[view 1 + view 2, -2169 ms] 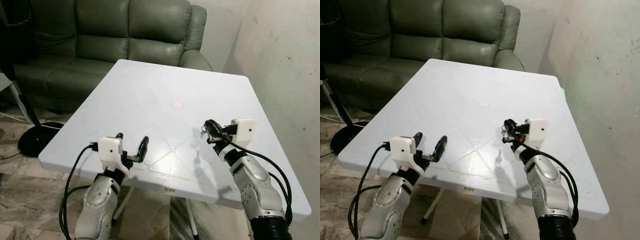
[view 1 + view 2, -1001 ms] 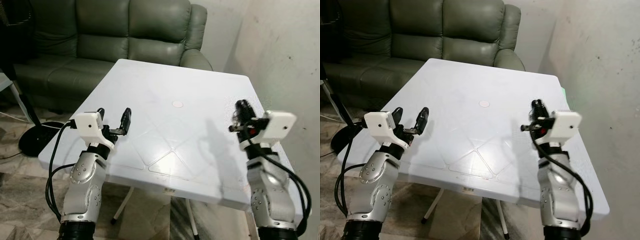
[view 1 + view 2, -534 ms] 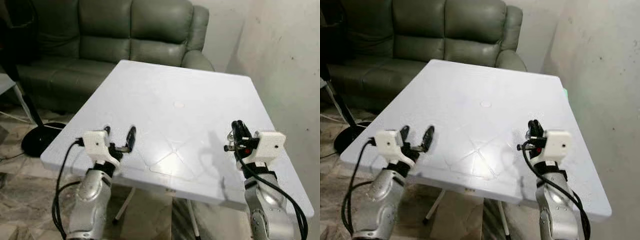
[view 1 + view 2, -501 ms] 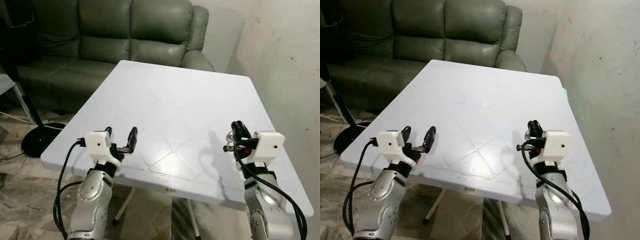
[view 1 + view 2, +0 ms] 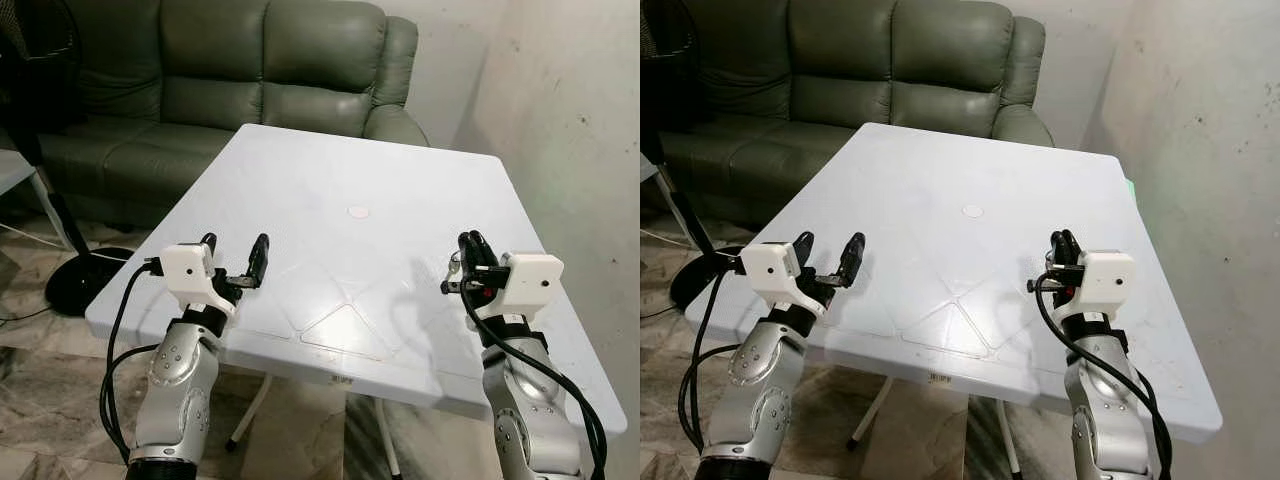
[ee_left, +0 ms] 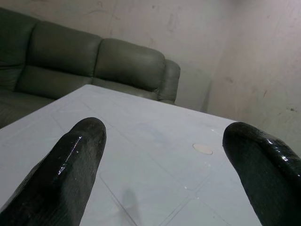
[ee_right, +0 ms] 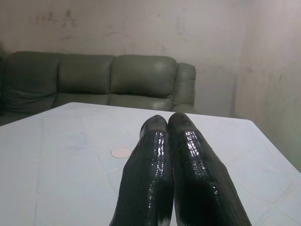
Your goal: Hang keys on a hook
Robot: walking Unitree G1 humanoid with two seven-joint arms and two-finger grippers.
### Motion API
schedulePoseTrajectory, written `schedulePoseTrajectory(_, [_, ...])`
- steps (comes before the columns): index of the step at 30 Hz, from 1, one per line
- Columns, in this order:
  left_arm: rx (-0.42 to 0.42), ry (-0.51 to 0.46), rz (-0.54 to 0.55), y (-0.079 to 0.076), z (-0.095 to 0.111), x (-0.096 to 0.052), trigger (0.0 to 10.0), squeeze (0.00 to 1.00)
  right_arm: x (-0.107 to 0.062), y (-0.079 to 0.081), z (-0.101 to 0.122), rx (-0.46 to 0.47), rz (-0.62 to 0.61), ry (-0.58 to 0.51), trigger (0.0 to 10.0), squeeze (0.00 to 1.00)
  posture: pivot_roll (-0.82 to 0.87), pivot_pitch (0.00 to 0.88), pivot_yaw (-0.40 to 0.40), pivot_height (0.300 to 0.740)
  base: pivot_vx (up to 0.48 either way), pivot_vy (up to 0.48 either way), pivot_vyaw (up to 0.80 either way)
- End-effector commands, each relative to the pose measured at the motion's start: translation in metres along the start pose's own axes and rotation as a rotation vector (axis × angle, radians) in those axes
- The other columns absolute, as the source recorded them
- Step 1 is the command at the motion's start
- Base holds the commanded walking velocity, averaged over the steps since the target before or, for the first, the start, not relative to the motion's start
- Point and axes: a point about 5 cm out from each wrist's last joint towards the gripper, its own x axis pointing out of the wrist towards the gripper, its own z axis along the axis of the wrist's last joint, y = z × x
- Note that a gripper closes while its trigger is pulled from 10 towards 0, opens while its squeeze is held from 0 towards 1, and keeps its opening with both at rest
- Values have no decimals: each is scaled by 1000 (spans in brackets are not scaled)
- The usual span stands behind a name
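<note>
Keys are what I have to hang up, and I think they are the little shiny bit that pokes out at the side of my right fingers. It is too small for me to be sure. My right fingers are pressed tight together, with no gap between them, and they point forward above the near right part of the white surface. My left fingers are wide apart and hold nothing. They hang over the near left edge of the surface. The sofa is behind the surface and a bare wall is on my right. I have to find the hook first, so I think I must turn or walk. That is where things could go wrong. My pinch is only on a thin bit of metal, so a bump or a fast swing could make the keys slip out. Then they would drop on the surface, or slide off its edge down to the floor, where they are hard to pick up. If I turn too close, my right arm could knock the surface or scrape the wall. The ring is small too, so I could miss the hook if I let go too soon.
</note>
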Motion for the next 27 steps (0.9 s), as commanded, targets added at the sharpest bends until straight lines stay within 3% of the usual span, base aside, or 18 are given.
schedulePoseTrajectory(1, [-5,-4,-2,-2,1,4,10000,0,3,2,4,-7,4,-6,10000,0,-3,0,-50,740,0,0,0])
schedulePoseTrajectory(11, [-11,-2,-4,-3,1,4,10000,0,4,1,4,-7,-4,3,10000,0,-5,1,-49,740,0,0,0])
schedulePoseTrajectory(27, [8,0,-7,-5,0,2,10000,0,4,-1,2,-5,-19,39,10000,0,-8,4,-54,740,0,0,-741])
